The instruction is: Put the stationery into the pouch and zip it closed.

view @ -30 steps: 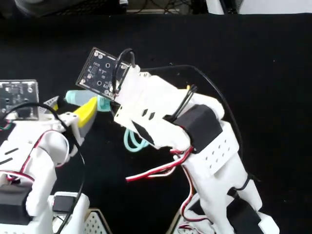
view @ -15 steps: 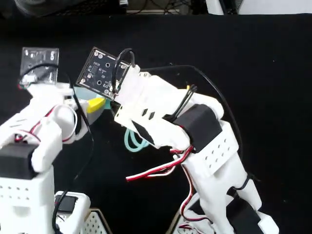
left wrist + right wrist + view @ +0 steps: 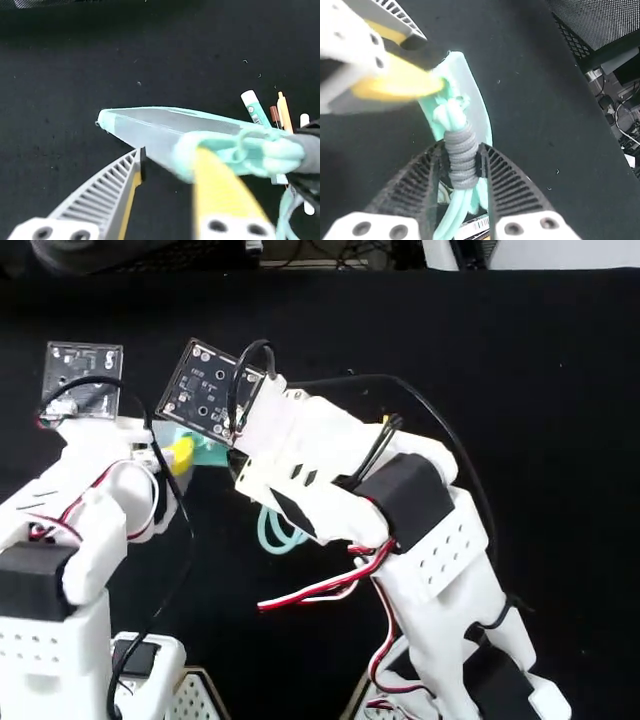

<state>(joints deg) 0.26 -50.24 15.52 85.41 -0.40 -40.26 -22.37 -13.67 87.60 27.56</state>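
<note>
Pouch [image 3: 467, 90], mint and translucent, sits right between my two grippers! My right gripper [image 3: 461, 150] is clamped tight on the grey ribbed grip [image 3: 462, 167] of its cord. My left gripper [image 3: 170, 155] has its jaws spread, yellow finger [image 3: 220, 195] pressed on the pouch's side, grey finger [image 3: 100, 195] just beside its edge. Pens [image 3: 255, 107] bunch at the pouch's far end, near my right jaws. Mint cord loops [image 3: 272, 530] hang above the black table [image 3: 560, 390].
</note>
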